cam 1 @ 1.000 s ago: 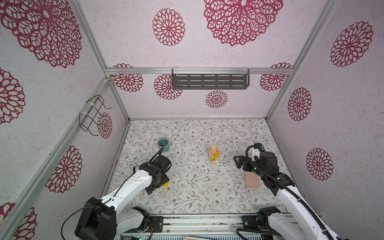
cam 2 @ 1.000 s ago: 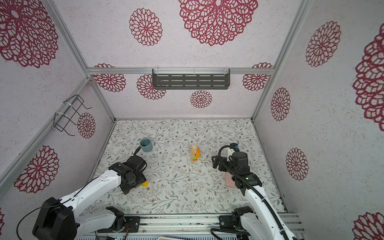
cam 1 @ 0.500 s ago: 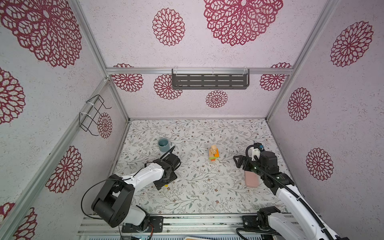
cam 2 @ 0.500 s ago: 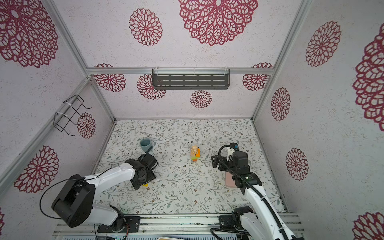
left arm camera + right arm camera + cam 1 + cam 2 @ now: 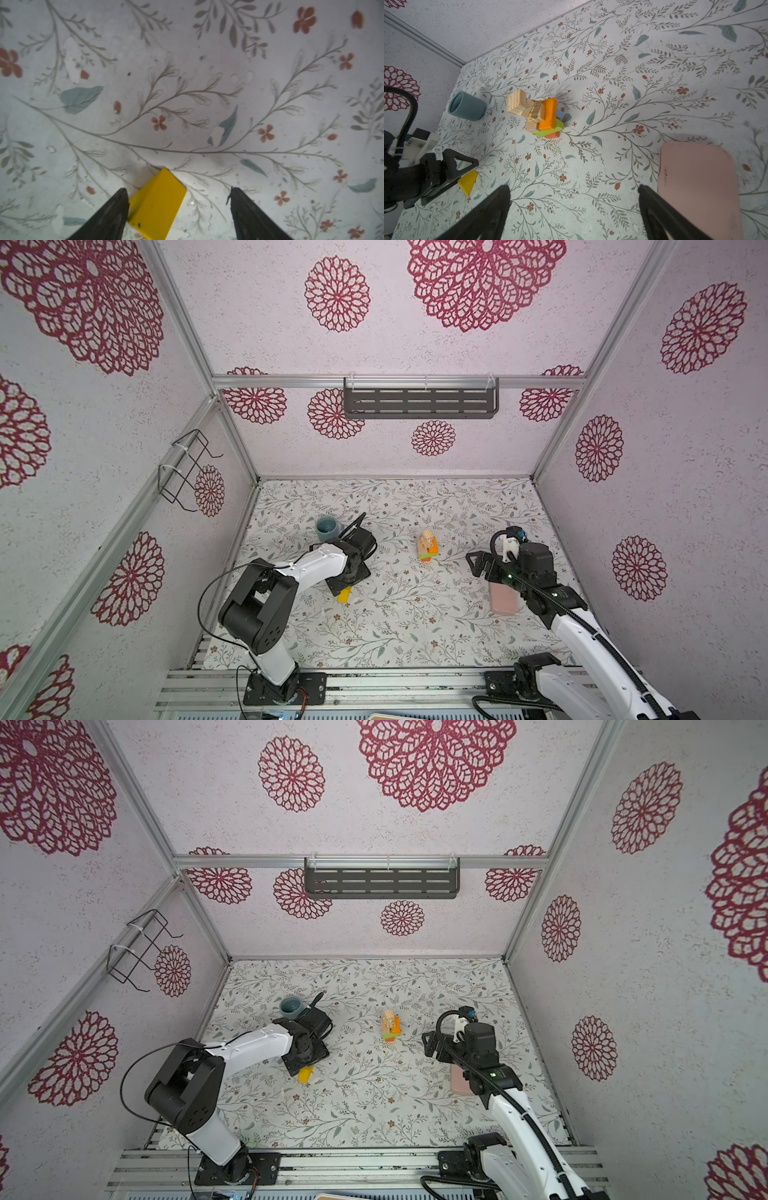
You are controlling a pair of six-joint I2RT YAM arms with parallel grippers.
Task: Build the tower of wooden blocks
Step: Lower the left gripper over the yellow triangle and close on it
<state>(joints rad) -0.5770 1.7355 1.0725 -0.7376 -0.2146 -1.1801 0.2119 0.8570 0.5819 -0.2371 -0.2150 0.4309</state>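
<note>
Swinging round over the last second, the left arm has brought the left gripper low over the yellow block, while the right arm has not budged. The left fingers stand apart with nothing grasped. The block lies on the table between them, skewed and hard against one finger, with a clear gap to the other. The right gripper is spread wide and empty, near the pink slab.

The tower stands mid-table, well apart from the block, and its top plain-wood pieces overhang. The pickup would likely go best if the gripper shifts to centre the block and turns square to its flat sides (it looks wedge-shaped, so a sloped face could slip) before closing. The lift should then be straight up.
</note>
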